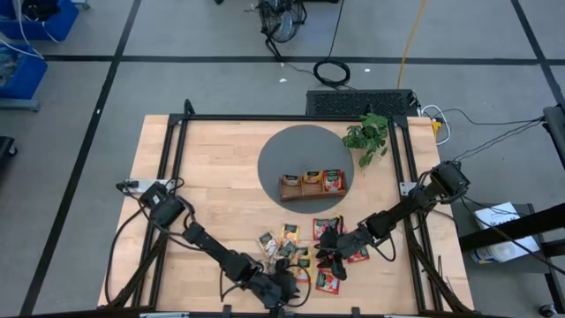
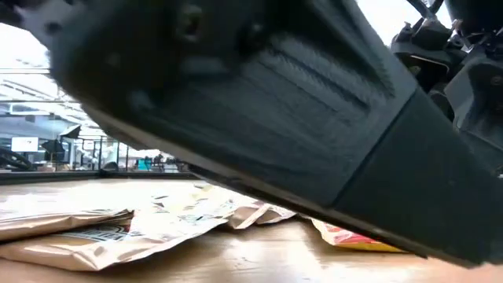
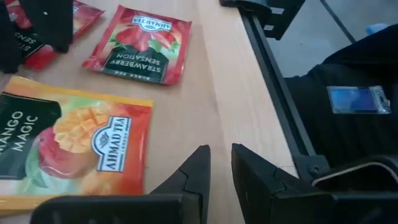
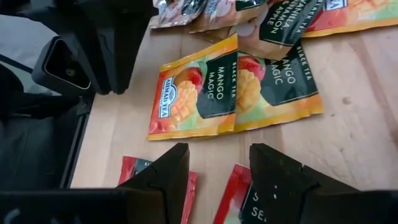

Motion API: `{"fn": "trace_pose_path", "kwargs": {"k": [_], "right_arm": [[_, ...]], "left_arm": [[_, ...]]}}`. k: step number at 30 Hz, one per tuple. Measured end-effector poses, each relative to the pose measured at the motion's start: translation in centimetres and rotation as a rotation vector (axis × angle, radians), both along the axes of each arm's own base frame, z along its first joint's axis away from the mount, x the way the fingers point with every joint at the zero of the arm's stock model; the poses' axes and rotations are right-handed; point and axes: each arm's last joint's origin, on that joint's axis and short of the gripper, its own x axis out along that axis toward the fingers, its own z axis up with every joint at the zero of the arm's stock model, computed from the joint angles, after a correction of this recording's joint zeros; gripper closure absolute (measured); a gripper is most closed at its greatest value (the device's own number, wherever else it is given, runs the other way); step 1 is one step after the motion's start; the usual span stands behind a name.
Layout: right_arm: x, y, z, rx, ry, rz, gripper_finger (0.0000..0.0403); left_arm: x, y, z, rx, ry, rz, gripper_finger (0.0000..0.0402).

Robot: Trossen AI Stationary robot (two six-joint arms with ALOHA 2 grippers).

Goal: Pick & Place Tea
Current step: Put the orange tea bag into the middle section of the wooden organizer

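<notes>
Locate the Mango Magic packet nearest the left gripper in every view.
High: Mango Magic packet near the table's lower edge, right of the left gripper.
Low: cannot tell.
Left wrist: just past that arm's fingers.
Right wrist: mid-picture, beside the left gripper.
Shared landmark: left gripper.

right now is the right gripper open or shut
Open. In its wrist view the right gripper has a clear gap between its two fingers, with nothing held, above red tea packets lying on the table.

Wooden tabletop (image 1: 212, 177) with tea and tray

A grey round mat (image 1: 291, 155) carries a wooden tray (image 1: 311, 190); a leafy plant (image 1: 369, 135) stands at the mat's edge, and loose tea packets (image 1: 291, 234) lie scattered along the near side.
</notes>
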Motion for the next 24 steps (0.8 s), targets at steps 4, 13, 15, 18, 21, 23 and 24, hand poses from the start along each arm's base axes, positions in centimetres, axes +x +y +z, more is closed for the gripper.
{"fn": "trace_pose_path", "kwargs": {"k": [4,13,15,18,21,23,24], "right_arm": [[0.0,-0.2,-0.1,-0.032,0.001,-0.034,0.0245],[0.2,-0.7,-0.2,-0.049,0.008,-0.051,0.0245],[0.2,-0.7,-0.2,-0.053,0.006,-0.048,0.0245],[0.2,-0.7,-0.2,-0.053,0.002,-0.045,0.0245],[0.2,-0.7,-0.2,-0.042,0.004,-0.032,0.0245],[0.2,-0.6,-0.2,-0.036,0.007,-0.023,0.0245],[0.2,-0.6,-0.2,-0.036,0.008,-0.022,0.0245]], "left_arm": [[0.3,1.0,-0.4,-0.01,0.044,0.043,0.0332],[0.8,1.9,-0.6,0.009,0.062,0.06,0.0332],[0.8,1.9,-0.6,0.023,0.06,0.051,0.0332],[0.9,2.2,-0.6,0.038,0.056,0.047,0.0332],[1.2,2.7,-0.6,0.039,0.057,0.06,0.0332],[1.4,3.0,-0.6,0.04,0.056,0.071,0.0332],[1.5,3.2,-0.6,0.04,0.056,0.075,0.0332]]}}
